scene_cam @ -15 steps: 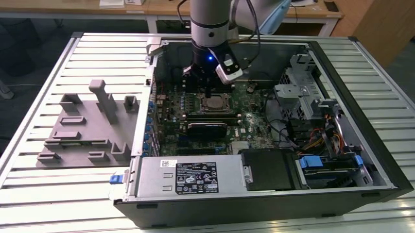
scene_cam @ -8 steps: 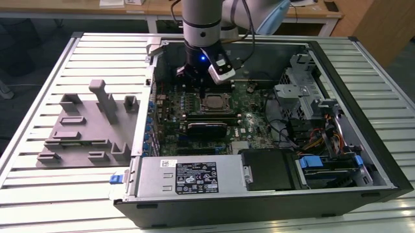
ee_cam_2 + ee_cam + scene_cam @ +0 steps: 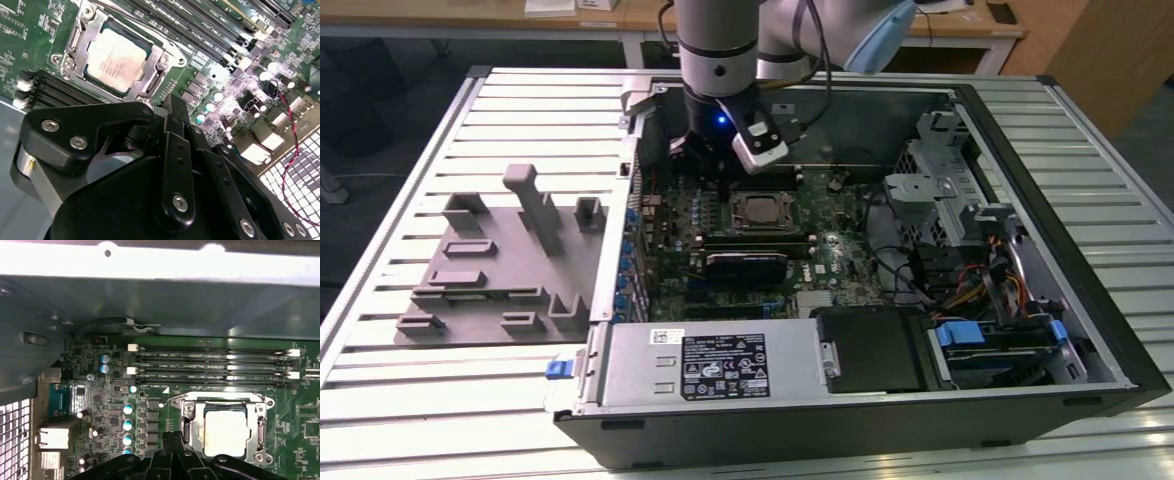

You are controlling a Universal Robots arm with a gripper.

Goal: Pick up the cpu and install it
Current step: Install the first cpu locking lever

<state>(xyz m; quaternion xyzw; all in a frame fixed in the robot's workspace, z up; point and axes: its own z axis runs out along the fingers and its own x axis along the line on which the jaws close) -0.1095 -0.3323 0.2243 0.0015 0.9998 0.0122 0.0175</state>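
The cpu (image 3: pixel 758 210), a small square chip with a silvery top, lies flat inside the metal-framed socket (image 3: pixel 734 225) on the green motherboard in the open computer case. Both wrist views show the cpu (image 3: pixel 116 59) (image 3: pixel 226 429) seated within the socket frame (image 3: pixel 162 62) (image 3: pixel 262 412). My gripper (image 3: pixel 718 172) hangs above the board just left of the socket, toward the case's left wall. Its black fingers (image 3: pixel 175 107) (image 3: pixel 170 437) are shut together with nothing between them, a short way from the chip and apart from it.
A grey plastic tray (image 3: pixel 494 260) with upright posts lies on the slatted table at the exterior view's left. Memory slots (image 3: pixel 215 365) run beside the socket. The power supply (image 3: pixel 707 365), drive bays (image 3: pixel 1001 340) and cables (image 3: pixel 947 270) crowd the case's front and right.
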